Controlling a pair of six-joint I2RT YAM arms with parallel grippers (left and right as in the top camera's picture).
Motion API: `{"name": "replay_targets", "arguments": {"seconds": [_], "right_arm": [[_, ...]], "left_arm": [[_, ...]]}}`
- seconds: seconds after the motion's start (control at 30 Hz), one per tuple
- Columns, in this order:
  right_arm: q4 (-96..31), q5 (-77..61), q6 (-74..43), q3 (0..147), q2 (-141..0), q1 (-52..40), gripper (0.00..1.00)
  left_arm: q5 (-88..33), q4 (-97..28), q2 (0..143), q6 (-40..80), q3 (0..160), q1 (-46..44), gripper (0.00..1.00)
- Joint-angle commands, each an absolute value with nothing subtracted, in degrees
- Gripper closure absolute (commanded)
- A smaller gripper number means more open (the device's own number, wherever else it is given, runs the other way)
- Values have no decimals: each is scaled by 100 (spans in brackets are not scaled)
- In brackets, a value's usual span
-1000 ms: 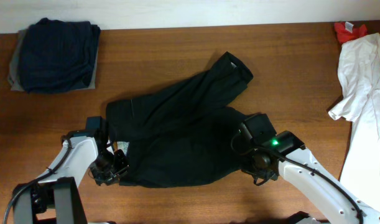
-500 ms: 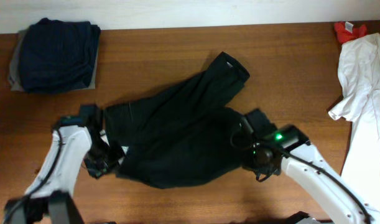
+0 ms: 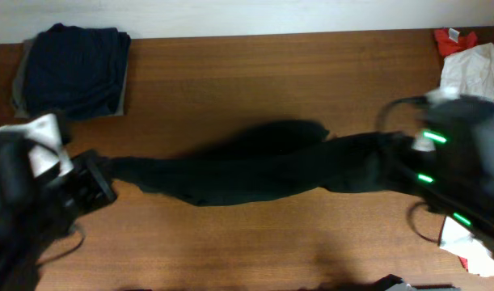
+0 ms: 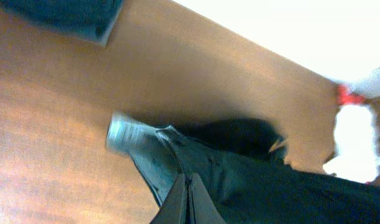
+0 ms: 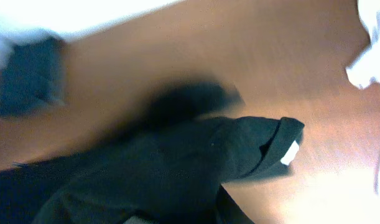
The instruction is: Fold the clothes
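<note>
The black garment [image 3: 247, 170] hangs stretched in a long band between my two raised arms, above the table [image 3: 230, 73]. My left gripper [image 3: 101, 174] is shut on its left end. In the left wrist view the fingertips [image 4: 188, 193] are pressed together on the cloth's edge [image 4: 171, 162]. My right gripper [image 3: 392, 162] holds the right end. In the right wrist view the black cloth [image 5: 146, 168] covers the jaws, and only one dark finger [image 5: 226, 208] shows. Both arms are blurred by motion.
A folded navy garment [image 3: 73, 69] lies on a grey one [image 3: 19, 89] at the back left. A white garment [image 3: 473, 69] and a small red one [image 3: 453, 40] lie at the right edge, partly behind my right arm.
Both arms have risen and swung apart, pulling the black garment off the table into a taut strip. The left gripper has shut on its left edge.
</note>
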State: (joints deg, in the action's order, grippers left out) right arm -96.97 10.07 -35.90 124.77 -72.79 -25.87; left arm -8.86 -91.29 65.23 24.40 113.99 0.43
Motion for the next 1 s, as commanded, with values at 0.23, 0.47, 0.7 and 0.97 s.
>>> {"name": "replay_targets", "arguments": {"seconds": [0.23, 0.47, 0.7, 0.97], "right_arm": [[-9732, 1557, -2932, 14230, -6967, -2543, 69], [-9730, 2202, -2915, 14230, -7570, -2541, 80], [-9732, 1653, -2628, 14221, -8501, -2541, 43], [-9668, -174, -2178, 13310, -9437, -2550, 41]], "left_arm": [[187, -9258, 6477, 2759, 14293, 38, 99], [502, -9196, 7273, 2751, 14291, 38, 99], [725, -9568, 8897, 2731, 14291, 38, 99], [1063, -9668, 10243, 2628, 14254, 71, 99]]}}
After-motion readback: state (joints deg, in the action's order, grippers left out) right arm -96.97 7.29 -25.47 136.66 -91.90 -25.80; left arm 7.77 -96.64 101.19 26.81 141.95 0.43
